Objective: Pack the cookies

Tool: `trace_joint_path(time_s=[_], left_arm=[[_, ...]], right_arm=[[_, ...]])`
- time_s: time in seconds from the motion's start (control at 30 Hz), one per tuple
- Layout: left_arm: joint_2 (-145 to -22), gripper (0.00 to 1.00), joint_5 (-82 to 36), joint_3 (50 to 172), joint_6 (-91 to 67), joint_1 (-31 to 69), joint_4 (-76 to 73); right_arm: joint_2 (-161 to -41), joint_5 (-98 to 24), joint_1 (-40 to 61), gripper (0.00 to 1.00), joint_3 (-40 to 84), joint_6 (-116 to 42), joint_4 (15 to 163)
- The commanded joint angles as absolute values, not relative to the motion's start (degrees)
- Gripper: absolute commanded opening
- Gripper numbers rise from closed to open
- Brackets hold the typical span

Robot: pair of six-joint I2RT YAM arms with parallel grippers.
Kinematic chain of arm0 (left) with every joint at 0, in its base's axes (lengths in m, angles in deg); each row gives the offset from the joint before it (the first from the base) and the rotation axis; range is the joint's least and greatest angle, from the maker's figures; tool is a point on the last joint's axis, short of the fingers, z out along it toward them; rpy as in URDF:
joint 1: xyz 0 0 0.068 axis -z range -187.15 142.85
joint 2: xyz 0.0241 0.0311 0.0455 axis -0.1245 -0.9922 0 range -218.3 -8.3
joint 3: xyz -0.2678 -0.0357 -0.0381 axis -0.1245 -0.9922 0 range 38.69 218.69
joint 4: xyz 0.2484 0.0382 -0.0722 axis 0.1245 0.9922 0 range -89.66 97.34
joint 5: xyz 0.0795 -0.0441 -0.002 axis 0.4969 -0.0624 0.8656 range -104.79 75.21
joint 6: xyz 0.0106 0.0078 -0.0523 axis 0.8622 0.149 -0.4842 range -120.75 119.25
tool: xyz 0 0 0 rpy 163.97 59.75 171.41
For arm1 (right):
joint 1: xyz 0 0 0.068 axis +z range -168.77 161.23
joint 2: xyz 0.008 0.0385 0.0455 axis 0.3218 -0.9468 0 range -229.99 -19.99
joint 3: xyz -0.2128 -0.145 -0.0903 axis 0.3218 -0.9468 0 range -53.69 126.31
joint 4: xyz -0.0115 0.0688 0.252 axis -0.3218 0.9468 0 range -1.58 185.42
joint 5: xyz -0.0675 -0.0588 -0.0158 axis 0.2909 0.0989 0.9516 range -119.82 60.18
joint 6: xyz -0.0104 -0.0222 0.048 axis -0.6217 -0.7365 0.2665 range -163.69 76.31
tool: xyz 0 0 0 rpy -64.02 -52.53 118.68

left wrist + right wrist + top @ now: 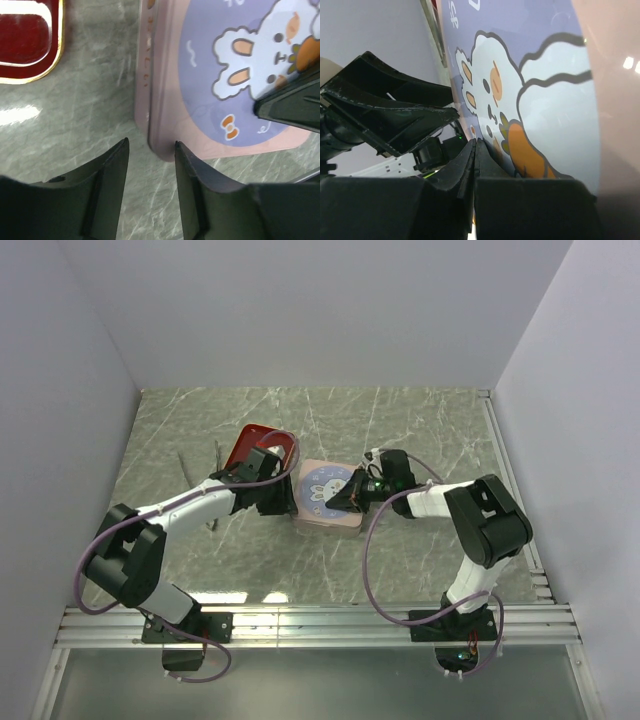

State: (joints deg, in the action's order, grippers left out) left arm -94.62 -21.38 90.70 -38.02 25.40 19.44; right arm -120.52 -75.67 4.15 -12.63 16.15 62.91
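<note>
Near the table's point(400, 430) middle, a pink rabbit-lidded tin point(318, 492) lies between the left gripper point(150, 145), parted at its corner, and the right gripper point(475, 142), pinched together over its lid; the cookies are out of sight.

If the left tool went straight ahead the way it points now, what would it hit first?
Most likely the pink tin: its corner lies right ahead of the open left tool, though depth is hard to judge.
</note>
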Motion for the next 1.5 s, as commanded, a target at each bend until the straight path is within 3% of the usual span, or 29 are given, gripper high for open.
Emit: trace_joint_path(time_s=[0.0,0.4,0.73,0.83,1.0,1.2,1.47], left_arm=[[-93.9,0.48,-17.6,93.3,-36.7,25.6,26.9],[-84.3,0.63,-10.0,101.3,-36.4,25.3,34.5],[-70.3,0.74,-4.6,100.5,-33.7,24.8,33.4],[-65.2,0.79,-2.8,100.0,-32.3,24.7,32.8],[-59.3,0.89,4.1,98.6,-32.1,24.7,33.0],[-51.1,0.99,11.7,94.8,-30.5,24.7,27.8],[-50.2,0.99,20.1,92.1,-31.7,24.7,24.4]], right_arm=[[-118.0,-73.5,4.7,0.00,-9.2,11.2,71.6],[-105.1,-70.9,4.7,0.00,0.4,3.2,88.0],[-90.9,-63.5,4.9,0.02,13.0,-8.7,111.3],[-86.0,-61.1,5.0,0.10,15.3,-11.6,118.4],[-78.0,-57.2,4.9,0.37,17.5,-13.3,124.6],[-71.2,-52.0,4.9,0.46,18.5,-14.6,129.8],[-58.1,-38.0,4.9,0.66,12.9,-14.6,126.3]])
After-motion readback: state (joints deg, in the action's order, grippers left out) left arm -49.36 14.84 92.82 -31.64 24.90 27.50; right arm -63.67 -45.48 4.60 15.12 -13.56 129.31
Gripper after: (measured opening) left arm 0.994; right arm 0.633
